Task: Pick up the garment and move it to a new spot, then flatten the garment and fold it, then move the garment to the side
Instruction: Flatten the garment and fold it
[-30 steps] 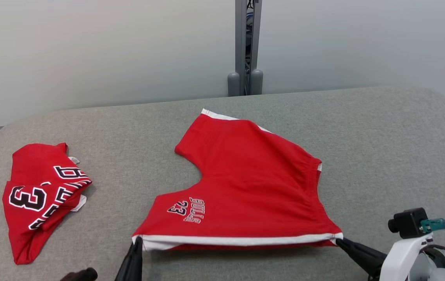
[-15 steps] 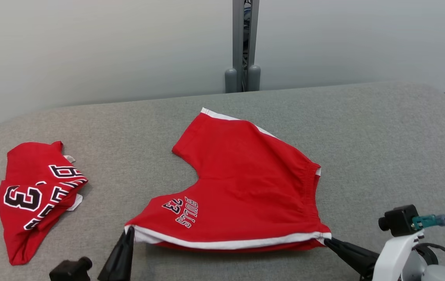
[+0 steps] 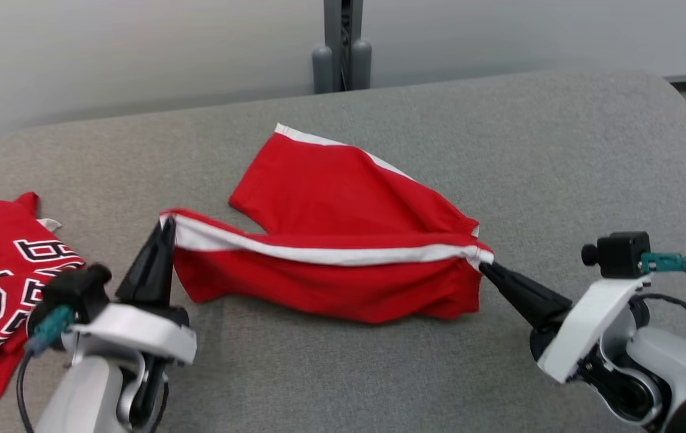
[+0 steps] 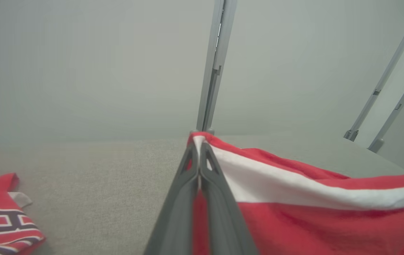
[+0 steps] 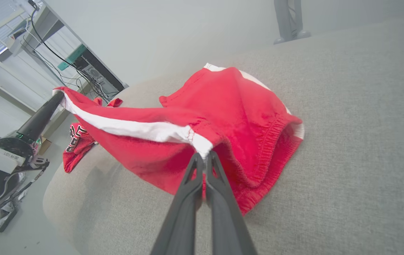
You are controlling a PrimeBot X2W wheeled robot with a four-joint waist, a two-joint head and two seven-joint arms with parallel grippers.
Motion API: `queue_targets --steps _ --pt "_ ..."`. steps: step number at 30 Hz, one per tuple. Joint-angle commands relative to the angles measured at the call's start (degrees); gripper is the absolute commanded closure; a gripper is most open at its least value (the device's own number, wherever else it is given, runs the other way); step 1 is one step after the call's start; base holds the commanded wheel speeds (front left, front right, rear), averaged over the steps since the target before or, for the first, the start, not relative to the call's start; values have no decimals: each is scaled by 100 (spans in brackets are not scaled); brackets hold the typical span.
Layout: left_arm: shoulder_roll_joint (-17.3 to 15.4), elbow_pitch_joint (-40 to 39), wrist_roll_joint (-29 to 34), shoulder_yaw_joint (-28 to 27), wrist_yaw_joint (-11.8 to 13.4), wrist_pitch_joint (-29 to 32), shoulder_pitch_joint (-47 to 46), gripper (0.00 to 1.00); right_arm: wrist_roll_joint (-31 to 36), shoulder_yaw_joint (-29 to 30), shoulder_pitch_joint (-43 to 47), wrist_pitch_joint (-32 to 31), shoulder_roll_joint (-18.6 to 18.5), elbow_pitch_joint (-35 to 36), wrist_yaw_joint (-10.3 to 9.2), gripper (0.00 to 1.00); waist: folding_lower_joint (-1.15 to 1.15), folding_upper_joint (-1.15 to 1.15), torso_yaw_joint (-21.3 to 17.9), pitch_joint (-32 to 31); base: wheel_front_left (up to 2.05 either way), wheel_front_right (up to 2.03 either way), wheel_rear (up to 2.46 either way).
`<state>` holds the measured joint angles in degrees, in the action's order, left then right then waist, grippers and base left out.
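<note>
The red shorts [image 3: 343, 198] lay on the middle of the grey padded surface [image 3: 559, 150]. Their white-striped edge [image 3: 318, 254] was lifted clear of the surface and drawn in a nearly straight line between the two grippers.

The left gripper [image 3: 165, 231] was clamped on the leg-end corner of that edge, fingers pressed together. The right gripper [image 3: 487, 267] was clamped on the opposite corner, just beside the gathered waistband [image 5: 269, 141].

On the near side of the taut edge, a layer of red fabric hung down and touched the surface between the two grippers. On the far side, the other leg lay flat, its white-trimmed end pointing away from both grippers.

Bare surface extended outward from the right gripper to the rounded right edge, and forward of both grippers to the far edge. The strip under the two forearms was also bare.

Outward from the left gripper, a red jersey [image 3: 0, 282] with black-and-white lettering lay crumpled close beside the left wrist. Beyond the far edge, a grey post [image 3: 343, 42] stood against the wall [image 3: 108, 48].
</note>
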<state>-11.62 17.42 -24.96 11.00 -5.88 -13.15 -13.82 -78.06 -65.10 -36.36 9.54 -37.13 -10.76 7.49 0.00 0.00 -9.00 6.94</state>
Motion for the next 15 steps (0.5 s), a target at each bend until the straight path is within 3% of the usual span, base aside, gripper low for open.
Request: queue_targets --steps 1,15 --pt "-19 54 39 8 30 -4 -184 100 -12 47 -79 60 50 -62 2 100 0 0 -126 178 0 0 0" --pt "33 1649 260 179 -16 -20 -2370 100 12 377 -687 368 1058 -1077 2 100 0 0 -713 963 0 0 0"
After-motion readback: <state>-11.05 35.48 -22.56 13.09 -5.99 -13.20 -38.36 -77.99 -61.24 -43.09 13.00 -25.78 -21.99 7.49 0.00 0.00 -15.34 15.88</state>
